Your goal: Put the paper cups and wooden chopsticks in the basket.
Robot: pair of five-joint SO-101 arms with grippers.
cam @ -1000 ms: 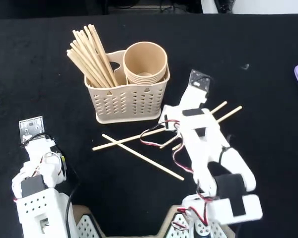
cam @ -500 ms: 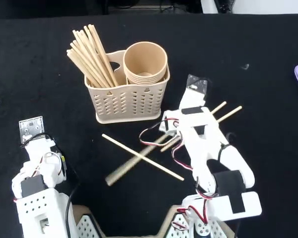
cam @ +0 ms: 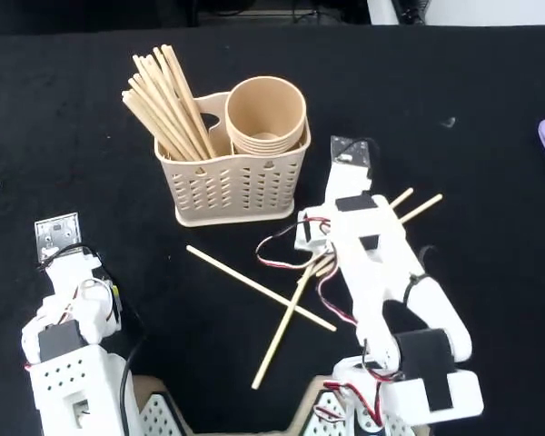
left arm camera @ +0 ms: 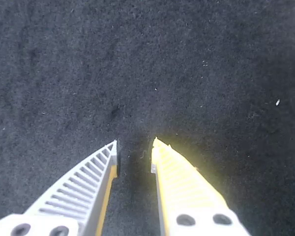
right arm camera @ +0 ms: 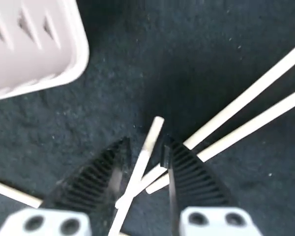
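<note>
From the right wrist view you get the jaws close up: your right claw [right arm camera: 145, 142] is released, jaws standing wider apart than the chopstick [right arm camera: 150, 135] that runs between them; the stick sits against one finger with a gap to the other, and its end pokes just past the tips. The basket [right arm camera: 39, 44] corner is near; two loose chopsticks [right arm camera: 250, 92] lie just beside the claw.

The high view gives you the stick's full length instead; the chopstick [cam: 286, 327] slants from under the right arm [cam: 372, 263] toward the arms' side of the desk [cam: 73, 163], crossing over a long chopstick [cam: 236, 272] lying flat. The basket [cam: 232, 186] holds the paper cups [cam: 265, 109] and a bundle of chopsticks [cam: 163, 104]; the two loose chopsticks [cam: 422, 205] stick out on the arm's far side.

Your left claw [left arm camera: 133, 143] is slightly parted over bare desk, well apart from everything.

A second ago that chopstick lay almost level below the basket; its free end has swung round toward the arms, and the right claw has edged the same way. The left arm [cam: 68, 309] hasn't budged.
</note>
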